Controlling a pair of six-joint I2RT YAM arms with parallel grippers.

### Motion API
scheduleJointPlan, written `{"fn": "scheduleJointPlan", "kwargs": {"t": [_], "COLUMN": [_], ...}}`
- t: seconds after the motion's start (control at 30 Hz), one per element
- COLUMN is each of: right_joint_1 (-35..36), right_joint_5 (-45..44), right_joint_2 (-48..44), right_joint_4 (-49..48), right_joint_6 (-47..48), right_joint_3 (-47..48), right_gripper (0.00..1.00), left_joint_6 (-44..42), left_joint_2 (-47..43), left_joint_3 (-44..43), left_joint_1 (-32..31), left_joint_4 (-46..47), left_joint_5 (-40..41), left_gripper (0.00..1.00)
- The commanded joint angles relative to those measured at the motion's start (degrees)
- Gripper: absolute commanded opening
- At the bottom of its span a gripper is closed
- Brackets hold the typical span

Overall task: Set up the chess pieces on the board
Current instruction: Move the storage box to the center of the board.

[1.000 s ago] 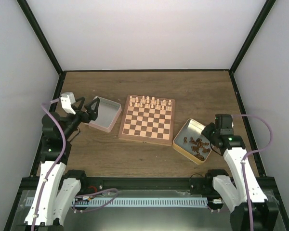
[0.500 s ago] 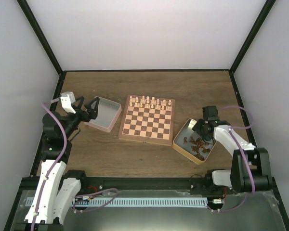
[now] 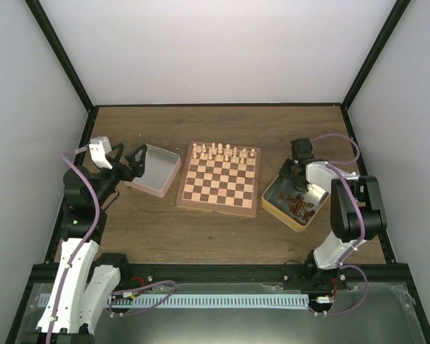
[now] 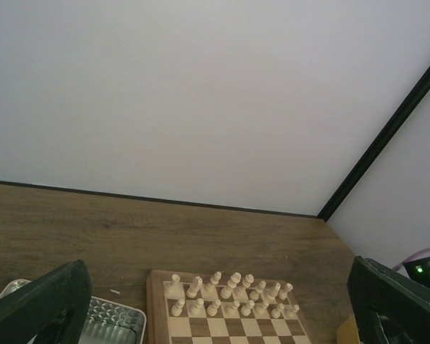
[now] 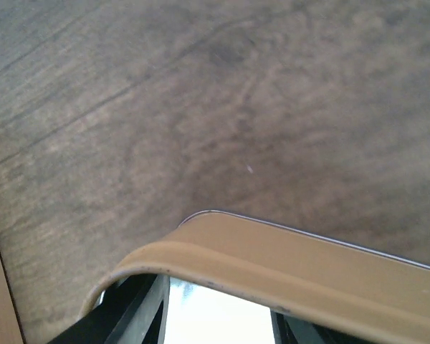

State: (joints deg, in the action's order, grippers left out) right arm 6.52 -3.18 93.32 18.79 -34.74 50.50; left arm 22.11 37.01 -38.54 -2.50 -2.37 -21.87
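The chessboard (image 3: 218,183) lies mid-table, with cream chessmen (image 3: 224,152) on its two far rows. The dark brown chess pieces (image 3: 299,203) lie in a heap in a tan tin (image 3: 272,203) right of the board. My right gripper (image 3: 295,172) is low at the tin's far corner. In the right wrist view the tin's rim (image 5: 287,261) fills the foreground and the gripper (image 5: 215,319) is open with nothing in it. My left gripper (image 3: 132,163) is open and empty above a silver tin (image 3: 158,188). The left wrist view shows the board (image 4: 193,326) between its fingers (image 4: 43,304).
The silver tin (image 4: 118,319) left of the board looks empty. Black frame posts and white walls close in the table on three sides. Bare wood (image 3: 215,125) lies behind the board.
My right arm has reached forward and left from the tan tin's right edge to its far corner. The tin has shifted slightly. The left arm has barely moved.
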Motion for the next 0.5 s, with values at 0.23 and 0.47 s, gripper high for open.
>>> {"fn": "scheduleJointPlan", "kwargs": {"t": [0.23,0.47], "right_joint_1": [0.2,0.4], "right_joint_5": [-4.2,-5.4], "right_joint_2": [-2.0,-12.8], "right_joint_4": [1.8,12.4], "right_joint_6": [1.4,-1.3], "right_joint_3": [3.5,-4.2], "right_gripper": [0.44,0.43], "left_joint_6": [-0.8,-0.9], "left_joint_2": [-0.4,-0.4], "left_joint_3": [0.4,0.2], "left_joint_1": [0.4,0.4], "left_joint_4": [0.9,0.8], "left_joint_5": [-0.3,-0.2], "left_gripper": [1.0,1.0]}}
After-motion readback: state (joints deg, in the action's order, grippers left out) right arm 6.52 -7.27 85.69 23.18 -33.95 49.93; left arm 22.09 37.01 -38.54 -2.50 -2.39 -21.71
